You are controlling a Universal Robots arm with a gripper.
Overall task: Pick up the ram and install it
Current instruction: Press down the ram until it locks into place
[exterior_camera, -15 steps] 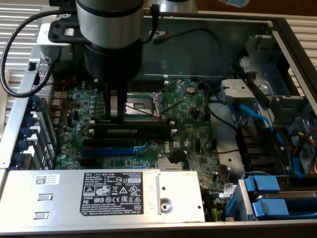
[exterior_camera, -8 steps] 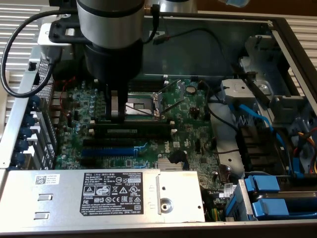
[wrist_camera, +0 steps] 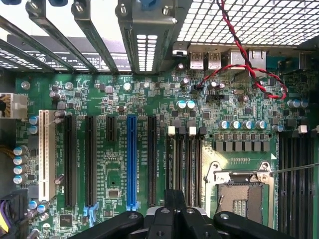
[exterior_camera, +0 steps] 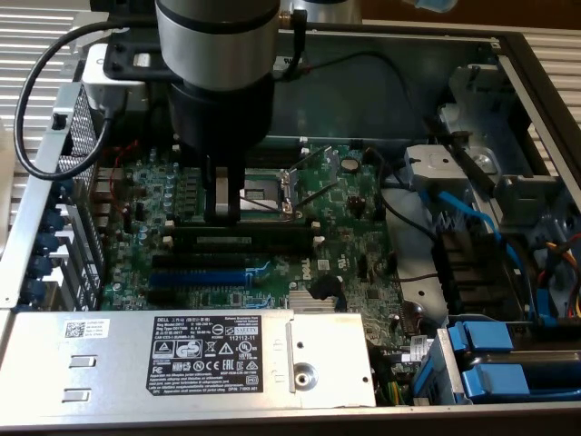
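My gripper [exterior_camera: 223, 211] is lowered onto the green motherboard [exterior_camera: 349, 218] inside the open computer case. Its tip stands at the long black memory slots [exterior_camera: 263, 222] beside the CPU socket [exterior_camera: 265, 186]. In the wrist view the gripper [wrist_camera: 174, 198] hangs right over the memory slots with white end clips [wrist_camera: 172, 149], next to the CPU socket [wrist_camera: 241, 196]. I cannot make out the green ram stick in either view. It may be hidden edge-on under the gripper.
A blue slot [exterior_camera: 195, 277] and more black slots [exterior_camera: 200, 243] lie nearer the power supply [exterior_camera: 182, 354]. Blue drive caddies [exterior_camera: 508, 363] and cables fill the exterior view's right. A red-black wire [wrist_camera: 249, 69] crosses the board near the rear grille.
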